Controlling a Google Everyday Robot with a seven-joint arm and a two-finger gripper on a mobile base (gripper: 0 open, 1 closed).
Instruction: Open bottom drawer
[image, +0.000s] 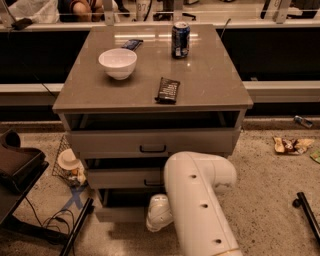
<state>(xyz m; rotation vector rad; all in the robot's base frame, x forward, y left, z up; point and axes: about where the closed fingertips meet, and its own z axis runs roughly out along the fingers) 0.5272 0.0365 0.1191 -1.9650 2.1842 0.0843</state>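
Three grey drawers (152, 142); jaws low before the bottom drawer (119, 214)

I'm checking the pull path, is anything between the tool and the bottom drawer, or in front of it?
Nothing visible does. The tool sits low at the front of the bottom drawer, near the middle. A black stand leg lies on the floor just left of it; the robot arm hides the floor to the right.
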